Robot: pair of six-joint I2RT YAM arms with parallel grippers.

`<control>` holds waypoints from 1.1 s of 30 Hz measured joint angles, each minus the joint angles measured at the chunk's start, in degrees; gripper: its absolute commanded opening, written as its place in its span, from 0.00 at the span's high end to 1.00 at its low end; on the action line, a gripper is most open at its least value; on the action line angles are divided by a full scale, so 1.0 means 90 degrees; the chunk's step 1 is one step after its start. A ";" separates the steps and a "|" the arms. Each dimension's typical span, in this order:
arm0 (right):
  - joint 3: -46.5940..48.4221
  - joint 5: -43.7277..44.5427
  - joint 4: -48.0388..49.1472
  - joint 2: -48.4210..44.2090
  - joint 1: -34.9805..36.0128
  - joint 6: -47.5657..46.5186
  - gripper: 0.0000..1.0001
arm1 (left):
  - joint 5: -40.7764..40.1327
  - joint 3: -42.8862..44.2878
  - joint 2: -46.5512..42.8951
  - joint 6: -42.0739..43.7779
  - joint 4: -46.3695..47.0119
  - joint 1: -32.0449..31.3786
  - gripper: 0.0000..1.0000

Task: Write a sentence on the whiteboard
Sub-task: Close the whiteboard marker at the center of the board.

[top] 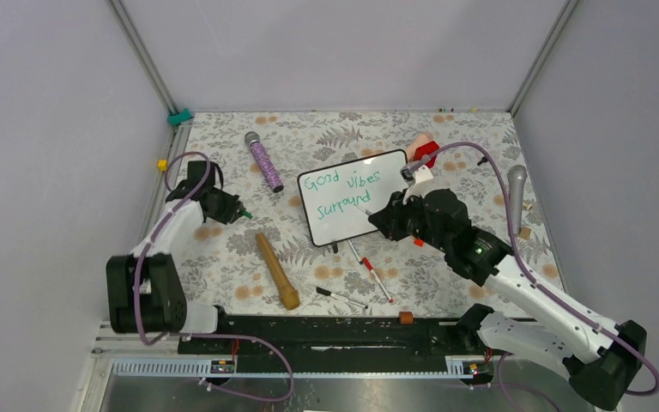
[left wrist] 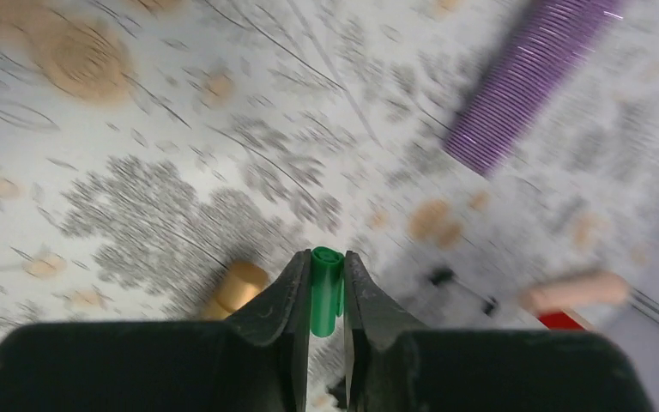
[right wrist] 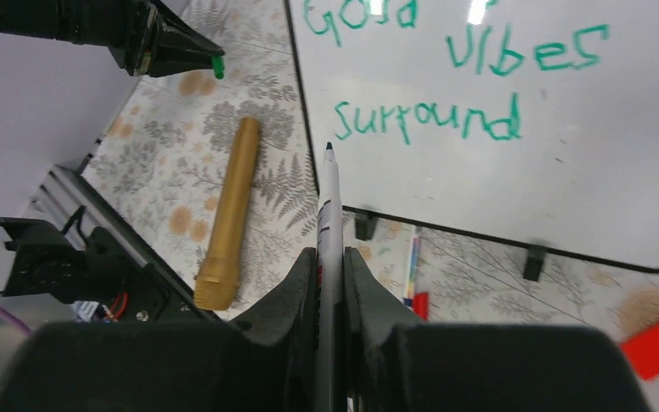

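Found the right gripper (right wrist: 329,257) clenched on a white marker (right wrist: 328,202), tip well above the whiteboard (right wrist: 566,189). Found the left gripper (left wrist: 327,257) grasping a green cap (left wrist: 326,292), well apart at the left. Beyond the tip, read the sentence (right wrist: 425,120) "Good vibes surround" in green. Judged the board light, stiff and smooth, propped on two feet mid-worktop (top: 223,249); likely to slide under pressure, best held at the frame. Saw no containers.

The black-framed whiteboard (top: 339,226) bears the sentence (top: 343,205) in green, two lines.
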 measured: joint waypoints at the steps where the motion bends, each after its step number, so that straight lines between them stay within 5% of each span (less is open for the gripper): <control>1: -0.0032 -0.0131 0.0202 0.0124 0.0044 0.0080 1.00 | 0.0168 -0.0078 -0.0306 -0.0104 0.0027 -0.0002 1.00; 14: -0.0061 0.0308 0.2244 0.1911 0.1678 0.0342 1.00 | 0.1741 -0.0916 -0.2212 -0.1081 0.0287 -0.0393 1.00; 33: 0.1396 0.1105 0.2489 0.3626 0.2402 0.0168 1.00 | 0.2212 -0.1100 -0.2783 -0.1426 0.0311 -0.0396 1.00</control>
